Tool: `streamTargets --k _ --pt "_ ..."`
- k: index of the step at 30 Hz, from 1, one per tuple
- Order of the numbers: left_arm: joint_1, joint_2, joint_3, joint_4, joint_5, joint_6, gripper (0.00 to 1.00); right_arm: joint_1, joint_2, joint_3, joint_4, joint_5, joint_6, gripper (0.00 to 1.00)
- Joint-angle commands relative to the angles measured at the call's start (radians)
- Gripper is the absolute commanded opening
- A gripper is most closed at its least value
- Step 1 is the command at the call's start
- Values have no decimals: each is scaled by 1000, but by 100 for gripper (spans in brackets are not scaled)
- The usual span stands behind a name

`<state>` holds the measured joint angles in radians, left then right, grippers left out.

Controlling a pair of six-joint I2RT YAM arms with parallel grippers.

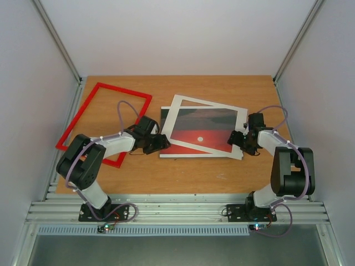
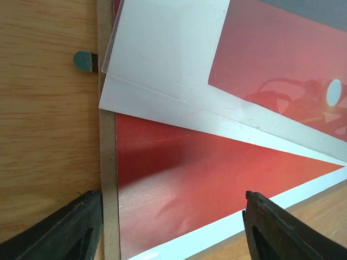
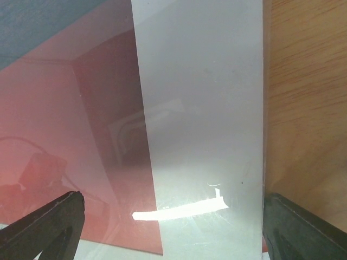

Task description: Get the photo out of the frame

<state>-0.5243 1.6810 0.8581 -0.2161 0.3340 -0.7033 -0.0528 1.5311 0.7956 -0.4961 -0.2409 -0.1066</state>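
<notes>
frame (image 1: 125, 91): 9 o'clock of photo | photo (image 1: 183, 136): under white mat (image 2: 162, 54) | left gripper (image 2: 171, 200): fingers apart | right gripper (image 3: 173, 197): fingers apart

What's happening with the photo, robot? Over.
Left pincer and right pincer open, empty. Photo lies outside the red frame. Crooked white mat partly covers it.

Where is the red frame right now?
In the top view, the frame lies on the table's left side, beside the white mat and photo, partly under the left arm.
</notes>
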Motion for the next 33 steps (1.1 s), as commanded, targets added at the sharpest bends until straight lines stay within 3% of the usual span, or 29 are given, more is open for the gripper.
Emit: streamTargets --k 1,24,33 --pt "-31 2 -69 -8 28 -32 71 23 -38 -21 -31 -150 5 90" --pt "-82 -233 -300 52 41 -126 72 67 -115 -2 -133 -1 -23 90" --pt "29 -273 -281 15 58 -83 75 100 -124 -2 -118 -11 -31 90"
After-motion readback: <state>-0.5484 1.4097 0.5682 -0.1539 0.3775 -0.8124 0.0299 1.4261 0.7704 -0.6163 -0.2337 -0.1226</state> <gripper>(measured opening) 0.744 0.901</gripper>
